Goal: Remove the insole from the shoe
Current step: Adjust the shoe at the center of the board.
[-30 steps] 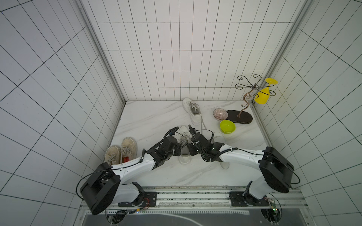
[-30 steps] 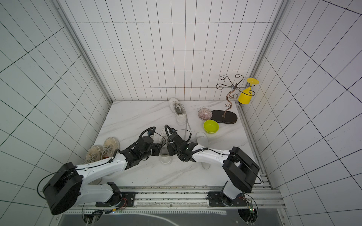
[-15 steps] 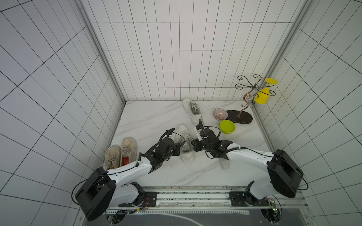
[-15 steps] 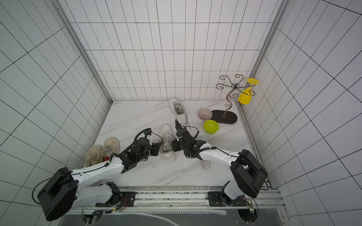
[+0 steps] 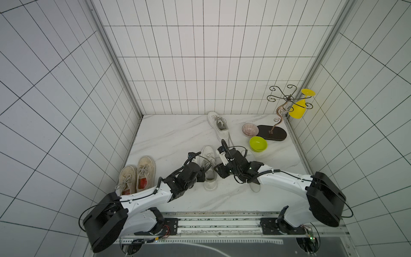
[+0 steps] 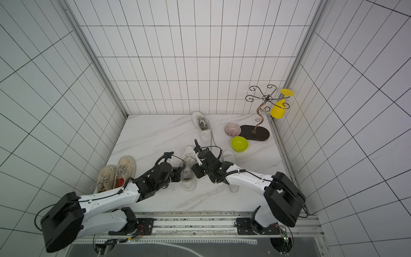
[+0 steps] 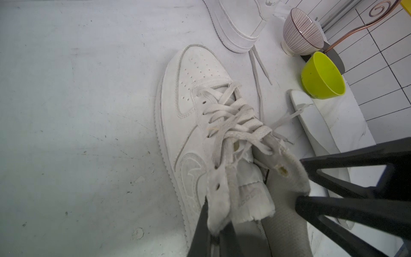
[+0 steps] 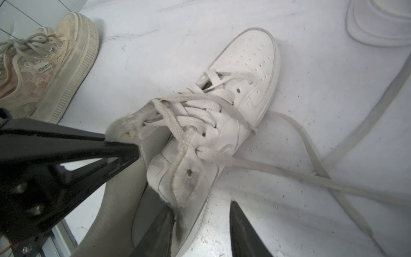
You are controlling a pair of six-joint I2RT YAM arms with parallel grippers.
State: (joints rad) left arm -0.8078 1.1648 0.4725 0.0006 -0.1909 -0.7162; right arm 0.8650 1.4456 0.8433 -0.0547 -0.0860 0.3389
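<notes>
i'm driving a lab test cell: white tiled walls [image 5: 200, 55] ahead of and beside my arms [image 5: 144, 198], a marble-look tabletop [image 5: 173, 133] under them, an aluminium mounting rail [image 5: 222, 222] carrying their bases.

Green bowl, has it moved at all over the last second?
No. The green bowl sits in the same spot as before, just in front of the dark stand base and beside the striped bowl.

On the worktop [image 5: 169, 138], shoe [image 5: 208, 155] between left gripper [image 5: 202, 177] and right gripper [image 5: 217, 172], second shoe [image 5: 219, 126] beyond both, near bowl [image 5: 258, 144] and far bowl [image 5: 250, 130] past right gripper's outer side, stand [image 5: 272, 132] beside them, sneaker pair [image 5: 138, 175] outside left gripper.
</notes>
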